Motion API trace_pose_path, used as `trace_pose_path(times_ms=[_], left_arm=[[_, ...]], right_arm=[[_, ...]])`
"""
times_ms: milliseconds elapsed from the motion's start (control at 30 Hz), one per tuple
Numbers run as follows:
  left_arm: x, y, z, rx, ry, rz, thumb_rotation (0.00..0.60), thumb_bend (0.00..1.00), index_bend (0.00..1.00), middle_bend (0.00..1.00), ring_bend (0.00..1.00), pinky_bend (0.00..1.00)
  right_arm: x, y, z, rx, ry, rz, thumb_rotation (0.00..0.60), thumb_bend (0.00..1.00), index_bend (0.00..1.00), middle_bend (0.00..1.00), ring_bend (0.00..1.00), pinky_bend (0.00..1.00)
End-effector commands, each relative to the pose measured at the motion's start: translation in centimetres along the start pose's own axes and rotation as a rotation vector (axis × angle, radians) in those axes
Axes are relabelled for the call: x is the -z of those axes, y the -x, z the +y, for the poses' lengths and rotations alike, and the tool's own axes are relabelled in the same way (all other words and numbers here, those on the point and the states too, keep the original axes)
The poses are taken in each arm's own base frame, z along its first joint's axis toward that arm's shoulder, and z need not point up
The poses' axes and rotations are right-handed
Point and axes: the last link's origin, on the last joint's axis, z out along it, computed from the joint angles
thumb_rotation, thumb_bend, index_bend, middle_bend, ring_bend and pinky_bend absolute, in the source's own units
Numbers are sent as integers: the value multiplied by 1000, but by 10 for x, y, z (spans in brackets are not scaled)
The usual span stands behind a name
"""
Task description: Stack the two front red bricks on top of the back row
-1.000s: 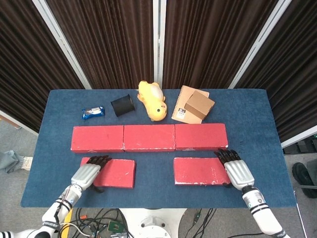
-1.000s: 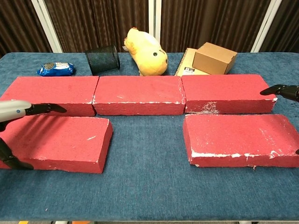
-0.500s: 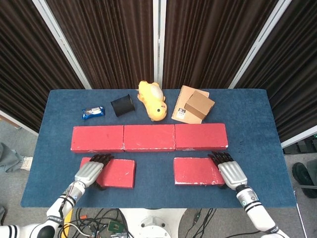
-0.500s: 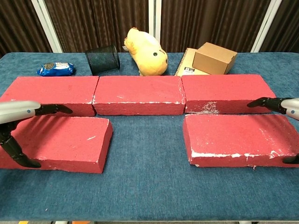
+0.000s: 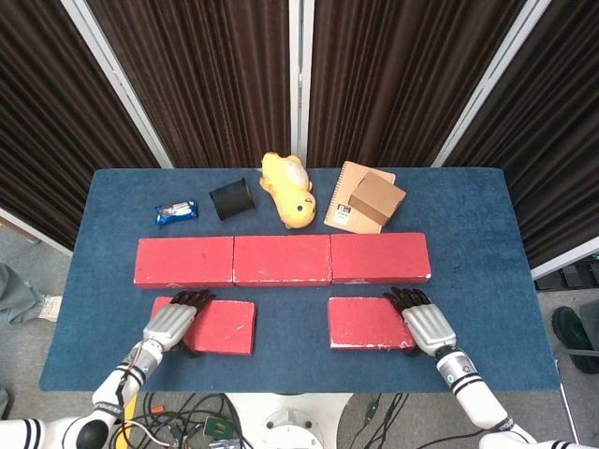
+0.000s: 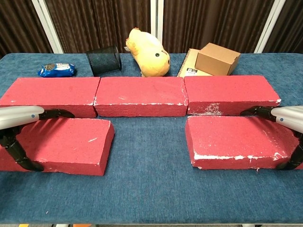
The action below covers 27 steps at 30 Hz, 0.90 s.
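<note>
Three red bricks form the back row (image 5: 282,259) (image 6: 139,96) across the blue table. The left front brick (image 5: 223,326) (image 6: 66,142) lies flat in front of it. My left hand (image 5: 170,325) (image 6: 21,115) is open around that brick's left end, fingers over the far edge and thumb by the near face. The right front brick (image 5: 365,323) (image 6: 232,139) also lies flat. My right hand (image 5: 426,324) (image 6: 289,116) is open around its right end in the same way. Both bricks rest on the table.
Behind the back row stand a blue snack packet (image 5: 175,213), a black mesh cup (image 5: 233,198) on its side, a yellow plush duck (image 5: 288,190), and a cardboard box (image 5: 377,197) on a spiral notebook (image 5: 341,208). The table's front edge (image 5: 281,385) runs just before the front bricks.
Both hands have slid inward over the brick ends. The right hand moved left onto its brick, and both thumbs have come down by the near faces. The bricks have not moved.
</note>
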Motion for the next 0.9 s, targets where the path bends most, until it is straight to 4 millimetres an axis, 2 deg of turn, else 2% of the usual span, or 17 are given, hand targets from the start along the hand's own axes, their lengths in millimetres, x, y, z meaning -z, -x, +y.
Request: trace_pose_path(times_ms=[33, 300, 433, 533, 667, 733, 900], left_arm=[[-1, 0, 0, -3, 1, 0, 600, 0, 7, 0, 0, 0], [-1, 0, 1, -28, 5, -11, 600, 0, 7, 11, 0, 0], [-2, -1, 1, -38, -1, -7, 600, 0, 6, 79, 0, 0], [-3, 0, 1, -42, -10, -5, 600, 16, 6, 127, 0, 0], [-3, -2, 3, -44, -12, 9, 600, 86, 7, 182, 4, 7], [-2, -2, 3, -47, -12, 11, 600, 103, 8, 211, 23, 31], [-1, -3, 4, -41, -16, 13, 600, 154, 14, 249, 59, 78]], right_arm=[[-1, 0, 0, 0, -3, -1, 600, 0, 0, 0, 0, 0], [-3, 1, -1, 8, -17, 7, 600, 0, 0, 21, 0, 0], [-4, 2, -1, 11, -17, 7, 600, 0, 0, 41, 0, 0], [-4, 2, -1, 13, -17, 11, 600, 0, 0, 94, 6, 0], [-4, -1, -2, 8, -23, 31, 600, 16, 0, 196, 96, 17], [-4, -2, -2, 5, -24, 36, 600, 46, 0, 244, 154, 67], [-1, -4, -1, -11, -28, 58, 600, 75, 0, 273, 179, 91]])
